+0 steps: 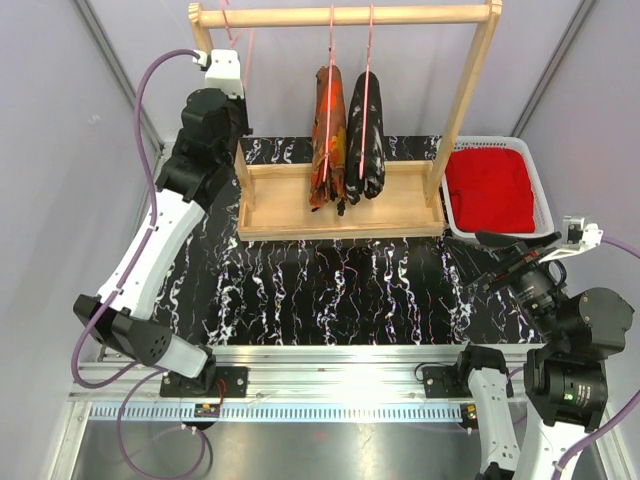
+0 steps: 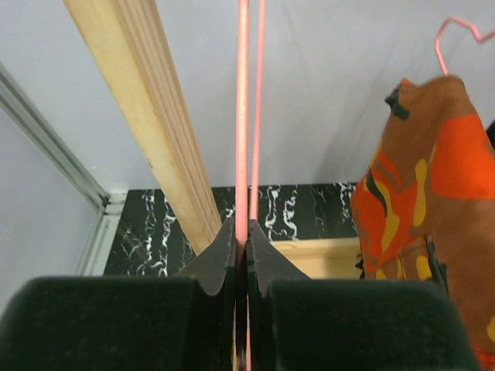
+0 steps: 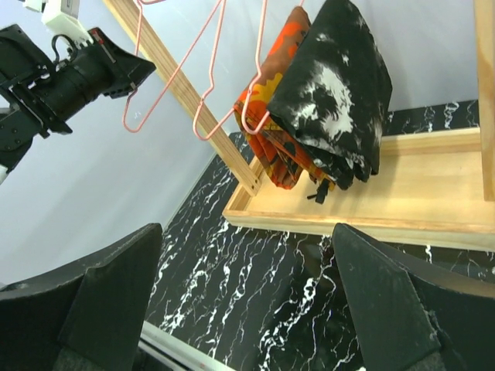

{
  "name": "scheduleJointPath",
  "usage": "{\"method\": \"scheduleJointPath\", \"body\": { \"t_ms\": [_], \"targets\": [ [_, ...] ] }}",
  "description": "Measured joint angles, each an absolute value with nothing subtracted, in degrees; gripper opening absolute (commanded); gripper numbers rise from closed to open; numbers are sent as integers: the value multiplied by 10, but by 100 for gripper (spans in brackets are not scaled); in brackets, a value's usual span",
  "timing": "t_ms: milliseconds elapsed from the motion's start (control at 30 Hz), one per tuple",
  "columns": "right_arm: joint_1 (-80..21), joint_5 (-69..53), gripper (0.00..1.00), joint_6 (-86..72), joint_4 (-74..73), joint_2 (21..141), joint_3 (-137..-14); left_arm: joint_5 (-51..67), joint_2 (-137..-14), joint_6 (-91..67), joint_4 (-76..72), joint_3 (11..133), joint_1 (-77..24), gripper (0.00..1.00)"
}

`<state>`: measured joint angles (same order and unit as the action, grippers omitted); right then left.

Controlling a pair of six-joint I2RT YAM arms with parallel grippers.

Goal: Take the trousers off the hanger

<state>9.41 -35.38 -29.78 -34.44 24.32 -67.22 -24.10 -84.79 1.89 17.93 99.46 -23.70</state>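
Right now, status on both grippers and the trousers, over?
Left gripper shut on empty pink hanger. Right gripper open, near basket. Red trousers in basket; camouflage pair and black speckled pair hanging on rack. No obstruction seen.

Overhead, two wrist views; rack point(image 1: 280, 205) common

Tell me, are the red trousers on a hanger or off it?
Off. The red trousers lie in the white basket beside the wooden rack; the leftmost hanger hangs bare.

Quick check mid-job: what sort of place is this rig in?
Probably a lab test cell, not a home: plain grey panel walls, an aluminium mounting rail, and a wooden rack on a black marbled mat.
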Motion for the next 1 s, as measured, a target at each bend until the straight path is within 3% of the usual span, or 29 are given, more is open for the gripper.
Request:
{"method": "scheduleJointPath", "body": {
  "t_ms": [133, 333, 400, 467, 500, 567, 667, 867, 1000],
  "targets": [
    [91, -350, 100, -297, -354, 243, -672, -224, -830, 13, 180, 949, -237, 3],
    [87, -343, 99, -295, -367, 255, -677, -201, -828, -4, 207, 959, -238, 0],
    [87, -336, 100, -291, -376, 263, -682, -196, -835, -10, 225, 986, -237, 13],
    [87, -330, 99, -289, -380, 264, -682, -192, -851, -17, 240, 1027, -237, 41],
    [87, -327, 99, -288, -382, 264, -682, -190, -853, -22, 239, 1035, -237, 63],
    [87, -322, 100, -284, -386, 263, -682, -183, -846, -38, 242, 1031, -237, 73],
    [86, -314, 99, -275, -391, 264, -682, -173, -822, -63, 246, 1001, -237, 99],
    [74, -288, 99, -252, -409, 274, -701, -150, -771, -111, 299, 994, -251, 99],
    [74, -280, 100, -248, -411, 277, -706, -164, -746, -112, 314, 1028, -339, 99]
  ]
}}
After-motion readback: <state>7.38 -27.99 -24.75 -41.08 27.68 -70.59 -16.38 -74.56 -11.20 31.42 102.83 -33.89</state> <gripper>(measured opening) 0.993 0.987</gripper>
